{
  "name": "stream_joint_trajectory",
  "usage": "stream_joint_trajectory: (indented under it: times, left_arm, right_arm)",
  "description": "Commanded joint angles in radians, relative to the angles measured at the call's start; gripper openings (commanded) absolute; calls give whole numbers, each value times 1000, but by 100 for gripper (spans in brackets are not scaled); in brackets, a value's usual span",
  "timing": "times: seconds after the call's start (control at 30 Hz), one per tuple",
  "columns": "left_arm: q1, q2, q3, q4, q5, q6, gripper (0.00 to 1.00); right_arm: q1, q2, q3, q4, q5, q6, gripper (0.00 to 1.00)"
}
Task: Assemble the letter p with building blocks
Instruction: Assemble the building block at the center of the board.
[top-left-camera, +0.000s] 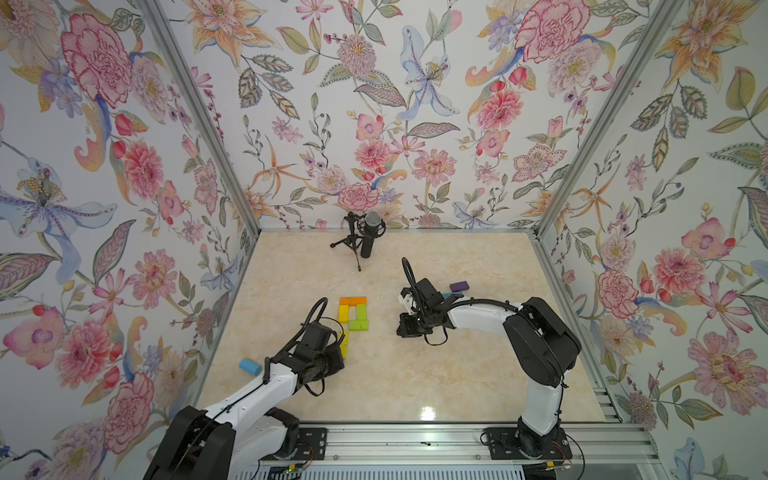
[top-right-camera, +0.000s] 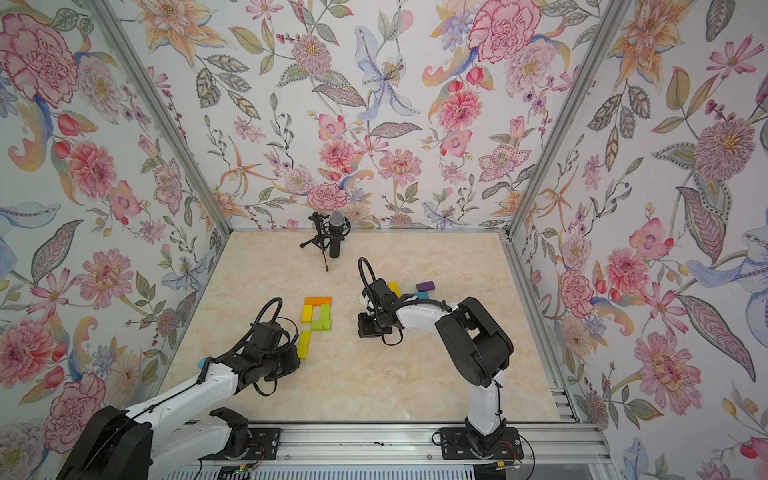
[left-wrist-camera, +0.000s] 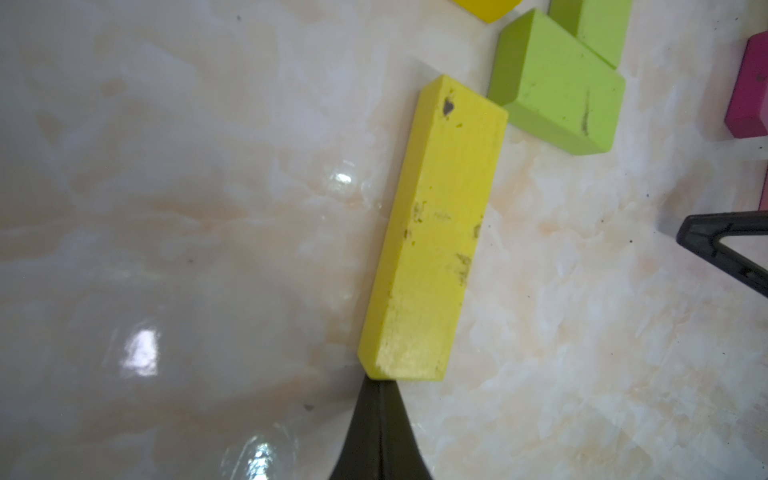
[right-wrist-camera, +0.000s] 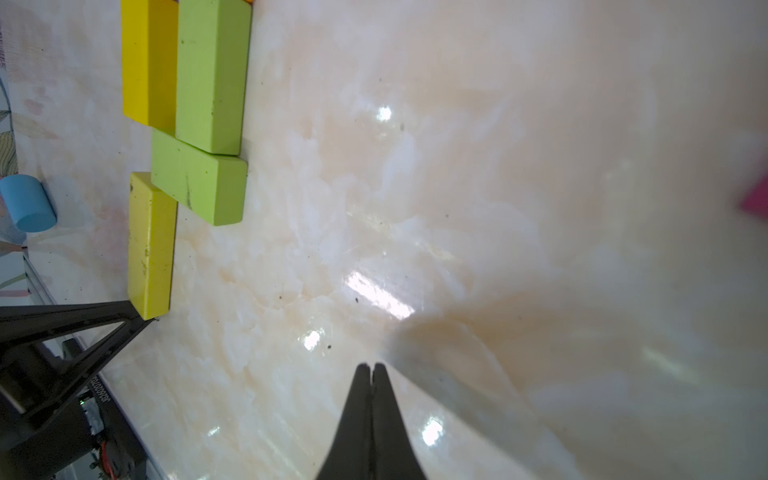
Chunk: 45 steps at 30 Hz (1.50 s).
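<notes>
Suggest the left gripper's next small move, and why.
Probably push the long yellow block toward the short yellow block with the shut left gripper: its tip sits at the long block's near end, and a gap separates the two.

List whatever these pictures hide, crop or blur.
Teal block: in a top view, mostly behind the right arm.
Long yellow block: in a top view, near end under the left arm.
Magenta block: left wrist view, cropped by the frame edge.
Pink shape: right wrist view, blurred at the edge; unidentifiable.
</notes>
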Motion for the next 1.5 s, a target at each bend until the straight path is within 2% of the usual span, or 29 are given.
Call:
stream_joint_trajectory:
  times: [0.0,1.47]
  left_arm:
    - [-12,21,25,3,-25,-18,0]
    - [-13,144,95,33,-25,24,0]
  right_arm:
    - [-9,-27,-11,1,5,-18,0]
    - [-30,13,-11,18,-22,-14,0]
